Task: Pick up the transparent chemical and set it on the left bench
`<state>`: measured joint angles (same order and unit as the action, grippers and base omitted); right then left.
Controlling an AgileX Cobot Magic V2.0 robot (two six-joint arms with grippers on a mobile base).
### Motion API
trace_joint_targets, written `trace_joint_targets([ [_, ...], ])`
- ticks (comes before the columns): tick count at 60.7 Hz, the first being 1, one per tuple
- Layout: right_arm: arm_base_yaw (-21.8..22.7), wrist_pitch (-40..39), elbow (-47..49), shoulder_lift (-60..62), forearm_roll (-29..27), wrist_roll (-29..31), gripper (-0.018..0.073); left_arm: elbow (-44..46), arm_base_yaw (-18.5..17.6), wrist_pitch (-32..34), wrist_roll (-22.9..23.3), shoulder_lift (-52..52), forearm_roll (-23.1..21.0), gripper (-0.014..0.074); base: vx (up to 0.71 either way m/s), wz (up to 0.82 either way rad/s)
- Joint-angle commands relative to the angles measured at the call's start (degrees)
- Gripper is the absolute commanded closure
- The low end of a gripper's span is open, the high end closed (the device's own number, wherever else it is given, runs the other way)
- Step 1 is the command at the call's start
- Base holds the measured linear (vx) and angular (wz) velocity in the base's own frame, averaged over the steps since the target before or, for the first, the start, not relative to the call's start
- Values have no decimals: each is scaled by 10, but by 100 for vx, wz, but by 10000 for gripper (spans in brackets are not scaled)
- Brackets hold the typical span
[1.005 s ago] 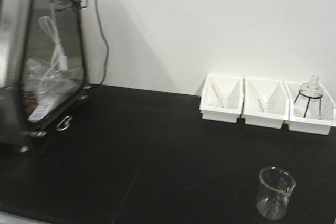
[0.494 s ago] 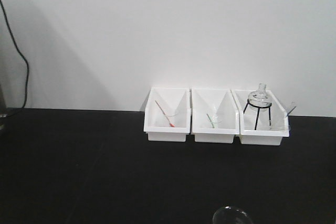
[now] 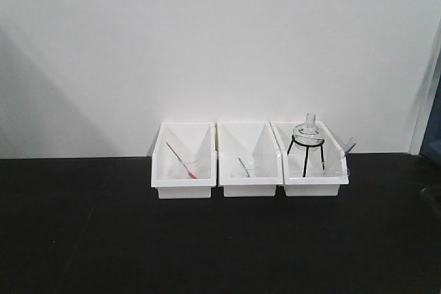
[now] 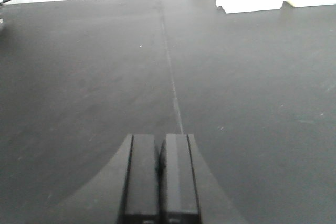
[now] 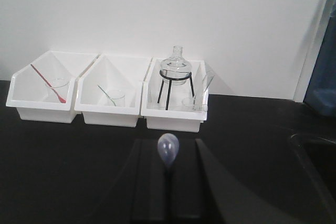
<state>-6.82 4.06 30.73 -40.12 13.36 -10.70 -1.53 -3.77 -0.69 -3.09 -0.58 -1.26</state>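
Observation:
In the right wrist view, the rounded clear bulb of the transparent chemical (image 5: 168, 149) sticks up between the fingertips of my right gripper (image 5: 168, 143), which is shut on it. The stem is hidden between the fingers. That gripper hovers over the black bench, short of the right-hand white bin (image 5: 173, 121). In the left wrist view, my left gripper (image 4: 159, 140) is shut with nothing in it, above bare black bench top (image 4: 236, 77). Neither gripper shows in the front view.
Three white bins stand against the wall. The left bin (image 3: 182, 187) holds a red-tinted pipette (image 3: 180, 160) in a small beaker. The middle bin (image 3: 249, 187) holds a green-tinted pipette (image 3: 243, 168). The right bin (image 3: 313, 187) holds a round flask on a black tripod (image 3: 306, 132), a small beaker and a slanted clear piece (image 3: 348, 145).
The front view has swung to the right. The metal apparatus and the beaker on the bench have left the frame, and the three bins now sit near the centre.

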Motion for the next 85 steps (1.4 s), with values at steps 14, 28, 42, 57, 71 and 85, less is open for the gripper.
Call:
trace_joint_targets([
  [14,0,-75,17,3,-10,-10,562,-9,-1,45,4,-11,0,600,1,-2],
  [28,-8,-212,19,-106,-66,-125,561,-9,-1,45,4,-11,0,600,0,1],
  [42,-101,-306,19,-214,29,-170,561,-9,-1,45,4,-11,0,600,0,0],
  [57,-142,-310,19,-280,39,-171,561,-9,-1,45,4,-11,0,600,0,0],
  [71,-159,-339,19,-324,73,-176,559,-9,-1,45,4,-11,0,600,0,0],
  [85,-159,-375,19,-370,93,-174,421,-9,-1,45,4,-11,0,600,0,0],
])
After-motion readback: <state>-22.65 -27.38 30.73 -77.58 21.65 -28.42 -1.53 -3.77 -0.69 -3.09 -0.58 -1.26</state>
